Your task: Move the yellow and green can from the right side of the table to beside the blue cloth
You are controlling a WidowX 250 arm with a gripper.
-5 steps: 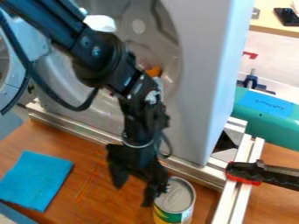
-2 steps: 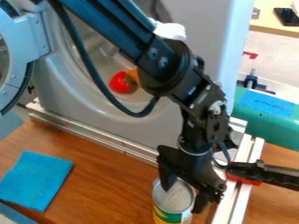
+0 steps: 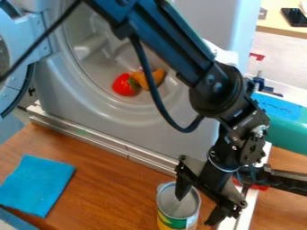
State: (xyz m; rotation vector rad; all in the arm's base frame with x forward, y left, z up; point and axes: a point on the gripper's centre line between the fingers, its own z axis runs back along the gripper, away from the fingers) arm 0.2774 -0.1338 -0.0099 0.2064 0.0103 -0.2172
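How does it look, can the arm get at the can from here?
Likely yes: the open end effector hangs close by, one finger seemingly over the can, nothing visibly in between.

Beyond the reddish-brown, wood-grained surface [image 3: 99, 179] before me, a pale wooden tabletop [image 3: 274, 24] shows at far right.

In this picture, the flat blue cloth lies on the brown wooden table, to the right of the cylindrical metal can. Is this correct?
Not quite: the camera view shows the blue cloth to the left of the metal can. It does lie on the wooden table.
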